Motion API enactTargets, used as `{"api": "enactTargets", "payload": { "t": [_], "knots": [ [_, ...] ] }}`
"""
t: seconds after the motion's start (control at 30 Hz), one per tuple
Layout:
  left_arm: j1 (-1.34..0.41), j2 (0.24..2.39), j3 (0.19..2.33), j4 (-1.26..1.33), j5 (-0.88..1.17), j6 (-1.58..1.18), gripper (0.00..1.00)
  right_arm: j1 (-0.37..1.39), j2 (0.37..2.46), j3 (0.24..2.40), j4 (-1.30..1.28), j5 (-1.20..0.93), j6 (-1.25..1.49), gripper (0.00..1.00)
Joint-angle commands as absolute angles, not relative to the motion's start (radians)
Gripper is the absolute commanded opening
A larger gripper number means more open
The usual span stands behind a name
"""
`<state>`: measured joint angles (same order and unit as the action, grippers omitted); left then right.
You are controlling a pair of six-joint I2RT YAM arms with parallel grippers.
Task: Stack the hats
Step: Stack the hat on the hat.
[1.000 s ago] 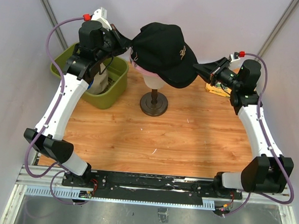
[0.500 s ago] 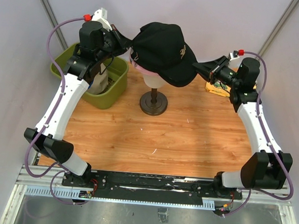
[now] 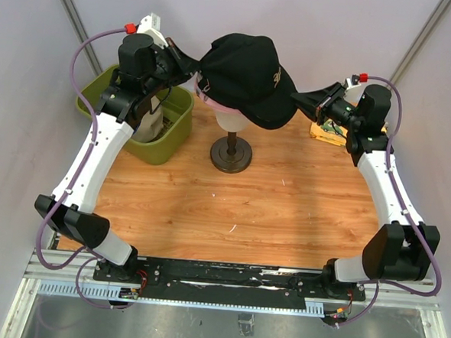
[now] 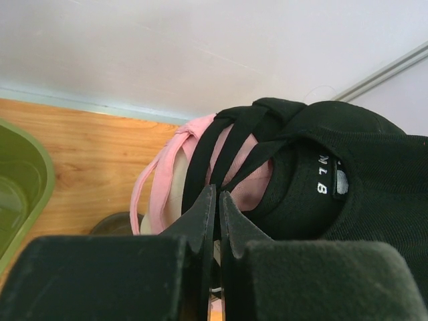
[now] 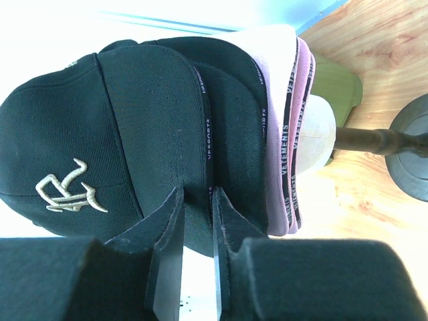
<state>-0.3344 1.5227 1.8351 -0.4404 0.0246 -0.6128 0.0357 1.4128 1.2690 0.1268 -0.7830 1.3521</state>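
My left gripper [image 4: 217, 195] was pinched shut on the back strap of the black cap [image 3: 246, 74], and my right gripper [image 5: 198, 200] was clamped on its brim. The cap sat over the pink cap [image 5: 284, 120] on the mannequin head [image 5: 315, 137] — both above the wooden table [image 3: 231, 208].

White letters "MLB" stand at the back of a black cap [image 4: 374, 194], seen from the left wrist. From the right wrist, "VETEMENTS" runs along the dark trim of the pink cap [image 5: 277, 100] (printed more than once). Small white lettering on a black brim [image 5: 231, 134] reads roughly "VESPORTS".
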Motion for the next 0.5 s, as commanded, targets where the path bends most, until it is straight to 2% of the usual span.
{"api": "enactTargets", "payload": {
  "t": [0.0, 0.2, 0.47],
  "knots": [
    [-0.317, 1.513, 1.809, -0.522, -0.025, -0.603, 0.08, 0.015, 1.448, 1.246, -0.032, -0.716, 1.292, 0.23],
    [-0.317, 1.500, 1.815, -0.506, -0.036, -0.615, 0.27, 0.007, 1.428, 1.267, -0.028, -0.718, 1.300, 0.33],
    [-0.316, 1.498, 1.837, -0.494, -0.052, -0.631, 0.39, -0.013, 1.409, 1.278, -0.010, -0.724, 1.316, 0.39]
  ]
}}
